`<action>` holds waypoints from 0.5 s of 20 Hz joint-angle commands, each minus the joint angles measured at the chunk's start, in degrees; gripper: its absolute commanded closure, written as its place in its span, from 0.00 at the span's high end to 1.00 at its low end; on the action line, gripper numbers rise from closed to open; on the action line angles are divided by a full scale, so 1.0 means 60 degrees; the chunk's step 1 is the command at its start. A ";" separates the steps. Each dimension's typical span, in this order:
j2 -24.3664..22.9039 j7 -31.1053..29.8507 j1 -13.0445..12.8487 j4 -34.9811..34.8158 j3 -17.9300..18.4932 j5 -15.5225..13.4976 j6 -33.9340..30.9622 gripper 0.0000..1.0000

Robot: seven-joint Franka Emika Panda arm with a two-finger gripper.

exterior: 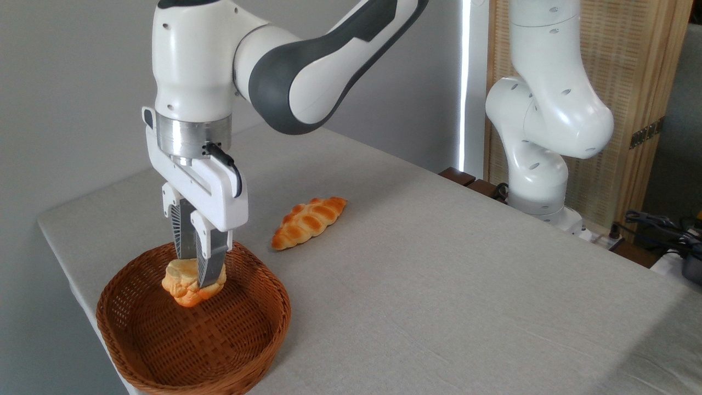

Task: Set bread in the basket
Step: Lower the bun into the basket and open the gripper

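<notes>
My gripper (196, 271) letting go of bun (189, 285), inside basket (258, 340) near table's left edge — soft crust may cling to fingers on release, lifting out again.

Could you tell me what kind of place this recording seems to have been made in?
Probably a robotics lab or test room: a robot arm mounted at a cloth-covered table, toy-like bread in a wicker basket, and loose cables by a slatted wooden screen.
</notes>
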 commanded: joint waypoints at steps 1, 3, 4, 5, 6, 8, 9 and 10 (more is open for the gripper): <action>0.0118 -0.0095 0.0000 0.0187 -0.0022 0.0017 0.0162 1.00; 0.0133 -0.0080 0.0014 0.0187 -0.0022 0.0076 0.0323 1.00; 0.0133 -0.0080 0.0014 0.0187 -0.0022 0.0091 0.0353 1.00; 0.0119 -0.0095 0.0029 0.0187 0.0007 0.0091 0.0353 1.00; 0.0089 -0.0109 0.0029 0.0201 0.0022 0.0091 0.0339 1.00; -0.0057 -0.0182 0.0029 0.0187 0.0037 0.0091 0.0178 1.00; -0.0231 -0.0183 0.0044 0.0187 0.0066 0.0105 -0.0127 1.00; -0.0378 -0.0168 0.0044 0.0216 0.0109 0.0105 -0.0623 1.00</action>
